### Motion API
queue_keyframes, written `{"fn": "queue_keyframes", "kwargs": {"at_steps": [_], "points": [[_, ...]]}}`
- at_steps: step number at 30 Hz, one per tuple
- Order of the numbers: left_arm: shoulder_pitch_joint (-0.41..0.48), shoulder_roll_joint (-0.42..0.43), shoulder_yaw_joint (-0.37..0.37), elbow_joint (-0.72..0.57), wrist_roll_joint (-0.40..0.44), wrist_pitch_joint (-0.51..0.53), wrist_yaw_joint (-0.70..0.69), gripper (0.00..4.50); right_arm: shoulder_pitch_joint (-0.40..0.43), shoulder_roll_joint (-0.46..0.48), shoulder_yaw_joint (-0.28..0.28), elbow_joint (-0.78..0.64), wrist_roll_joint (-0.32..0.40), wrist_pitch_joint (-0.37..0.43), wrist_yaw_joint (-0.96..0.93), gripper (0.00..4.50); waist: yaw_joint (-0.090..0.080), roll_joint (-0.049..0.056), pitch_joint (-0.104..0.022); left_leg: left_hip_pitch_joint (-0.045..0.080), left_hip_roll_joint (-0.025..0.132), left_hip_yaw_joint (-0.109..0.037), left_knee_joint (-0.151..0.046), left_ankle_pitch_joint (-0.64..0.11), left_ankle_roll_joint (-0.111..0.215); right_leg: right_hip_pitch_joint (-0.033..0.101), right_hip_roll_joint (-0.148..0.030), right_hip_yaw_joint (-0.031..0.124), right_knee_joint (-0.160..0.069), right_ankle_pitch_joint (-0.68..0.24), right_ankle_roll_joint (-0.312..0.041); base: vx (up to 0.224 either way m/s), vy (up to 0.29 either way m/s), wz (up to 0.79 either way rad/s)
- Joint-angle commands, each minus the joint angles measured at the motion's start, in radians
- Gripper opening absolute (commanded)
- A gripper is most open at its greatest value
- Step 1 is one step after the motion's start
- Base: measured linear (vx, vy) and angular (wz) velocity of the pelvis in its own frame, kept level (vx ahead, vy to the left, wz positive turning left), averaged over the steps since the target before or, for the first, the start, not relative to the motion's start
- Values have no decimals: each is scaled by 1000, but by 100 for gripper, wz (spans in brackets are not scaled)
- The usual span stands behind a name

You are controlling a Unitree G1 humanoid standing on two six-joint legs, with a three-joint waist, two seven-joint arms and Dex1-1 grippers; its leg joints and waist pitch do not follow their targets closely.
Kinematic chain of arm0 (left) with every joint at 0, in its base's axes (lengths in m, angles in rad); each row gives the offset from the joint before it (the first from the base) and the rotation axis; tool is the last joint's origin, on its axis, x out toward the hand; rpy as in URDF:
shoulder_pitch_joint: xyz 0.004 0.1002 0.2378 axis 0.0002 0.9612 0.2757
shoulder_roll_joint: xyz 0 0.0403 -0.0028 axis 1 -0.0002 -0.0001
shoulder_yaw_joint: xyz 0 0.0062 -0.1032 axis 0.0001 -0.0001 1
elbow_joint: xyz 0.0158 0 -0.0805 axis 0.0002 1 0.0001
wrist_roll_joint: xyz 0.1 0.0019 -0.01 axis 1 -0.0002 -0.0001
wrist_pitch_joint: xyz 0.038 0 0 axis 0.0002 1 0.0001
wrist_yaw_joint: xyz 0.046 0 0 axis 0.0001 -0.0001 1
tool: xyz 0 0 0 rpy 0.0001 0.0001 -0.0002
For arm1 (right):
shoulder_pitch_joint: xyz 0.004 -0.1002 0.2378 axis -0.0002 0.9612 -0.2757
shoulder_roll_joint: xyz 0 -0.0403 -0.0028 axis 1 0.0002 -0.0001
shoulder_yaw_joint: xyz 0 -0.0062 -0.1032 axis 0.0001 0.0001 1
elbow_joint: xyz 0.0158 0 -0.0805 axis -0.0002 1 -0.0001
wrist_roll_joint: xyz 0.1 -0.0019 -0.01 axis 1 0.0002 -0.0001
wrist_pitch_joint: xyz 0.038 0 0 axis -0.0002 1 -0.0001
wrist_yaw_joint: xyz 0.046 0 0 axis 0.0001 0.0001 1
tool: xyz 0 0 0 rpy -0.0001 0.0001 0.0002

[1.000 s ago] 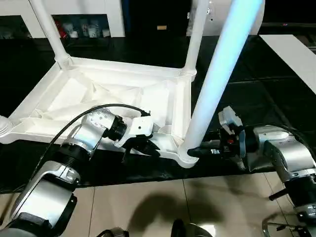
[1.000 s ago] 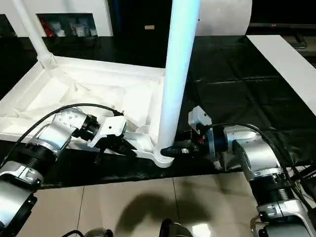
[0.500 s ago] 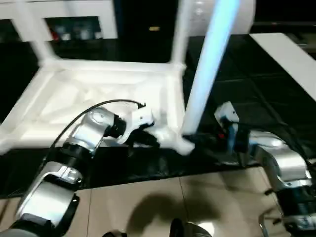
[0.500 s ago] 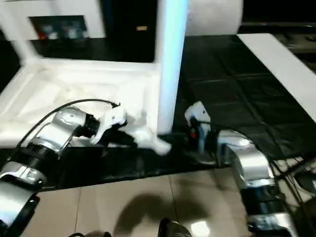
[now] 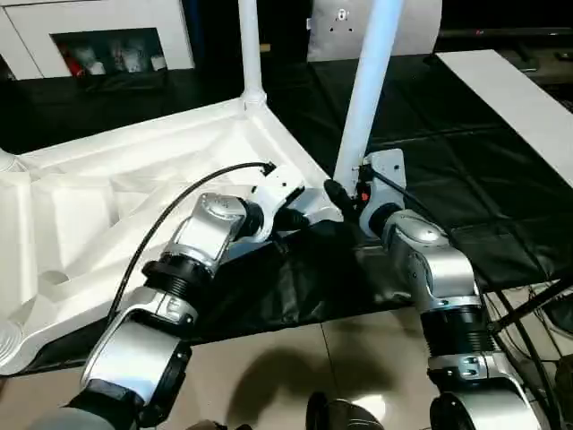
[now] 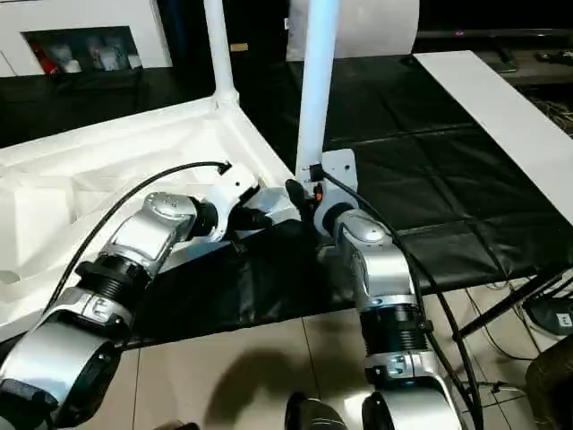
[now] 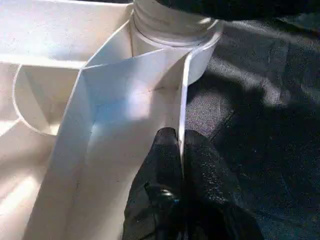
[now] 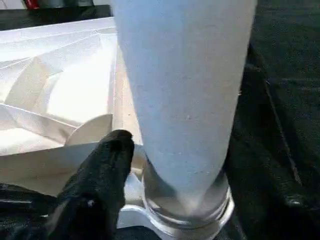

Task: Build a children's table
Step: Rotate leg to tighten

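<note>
My left gripper [image 7: 181, 145] pinched the upturned table top's rim [image 7: 184, 90] while my right gripper [image 8: 107, 165], finger state unclear, met the corner leg [image 8: 185, 95], which risked tilting in its socket.

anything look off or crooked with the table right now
Nothing stands out. The table top lies underside up on the black mat, its legs upright in their corner sockets. The left gripper pinches the rim.
</note>
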Motion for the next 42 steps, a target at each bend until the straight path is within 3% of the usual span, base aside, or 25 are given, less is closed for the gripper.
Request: {"fn": "queue_keyframes", "kwargs": {"at_steps": [1,7,11,12,13,16,19,23,25,27,28,33,38,39,42], "points": [[-19,-9,-1,-35,-11,-49,38,0,34,22,83,-18,43,17,104,347,6,-1,-83,-6,13,-4,-53,5,203,89,-64,57,-50,-270,-154,0,0,0],[29,38,-22,-69,-21,-116,-71,0,81,-101,70,-86,78,-25,242,381,9,-1,-83,-7,13,-4,-54,-20,195,94,-64,59,-52,-281,-147,0,0,0],[44,62,-32,-71,-33,-160,-129,0,99,-177,68,-107,100,-54,362,418,9,-4,-83,-10,14,-3,-53,-9,220,94,-63,61,-48,-254,-153,0,0,0],[50,74,-40,-68,-41,-194,-164,0,108,-214,72,-114,111,-66,424,418,11,-6,-84,-10,13,-4,-53,-9,221,96,-62,58,-50,-262,-150,0,0,0],[59,104,-61,-64,-57,-268,-257,0,128,-312,96,-122,122,-110,574,427,12,-6,-83,-10,10,-4,-52,-21,221,95,-61,57,-52,-284,-143,0,0,0],[65,131,-76,-62,-67,-309,-337,0,140,-386,115,-129,140,-134,695,427,27,-8,-80,-5,16,-1,-54,-35,225,91,-62,60,-56,-318,-131,0,0,0],[69,170,-111,-49,-49,-386,-428,0,133,-432,125,-104,156,-171,792,427,33,-8,-78,0,18,0,-56,-61,197,85,-63,60,-63,-376,-119,0,0,0],[84,216,-149,-58,-51,-448,-546,0,102,-463,125,-48,177,-216,880,427,52,-4,-83,5,26,-1,-57,-45,179,83,-66,64,-52,-339,-138,0,0,0],[89,234,-165,-65,-54,-470,-588,0,91,-479,136,-28,189,-235,928,394,61,-3,-85,5,29,0,-57,-31,183,83,-66,65,-45,-304,-153,0,0,0],[91,242,-171,-69,-56,-480,-609,0,87,-485,140,-21,192,-243,956,394,72,-2,-87,9,32,2,-56,-16,187,81,-67,68,-39,-273,-166,0,0,0],[90,248,-177,-70,-56,-489,-629,0,81,-490,145,-18,199,-234,985,376,77,-7,-89,6,32,2,-55,-5,191,84,-69,68,-33,-254,-176,0,0,0],[83,261,-191,-61,-51,-529,-676,0,64,-493,173,-8,214,-220,1062,342,81,-16,-90,0,28,3,-55,-9,187,88,-70,66,-37,-290,-156,0,0,0],[76,263,-198,-52,-55,-552,-697,0,50,-486,201,10,222,-223,1105,300,83,-13,-88,2,28,4,-56,-22,162,85,-68,66,-43,-337,-133,0,0,0],[75,264,-199,-51,-56,-556,-700,0,48,-483,205,9,226,-213,1121,300,82,-21,-90,1,28,5,-55,-22,162,86,-68,66,-43,-338,-131,0,0,0],[76,264,-200,-52,-56,-558,-701,0,48,-482,209,8,229,-206,1130,261,88,-16,-92,2,29,4,-54,-8,161,85,-69,67,-39,-326,-133,0,0,0]]}}
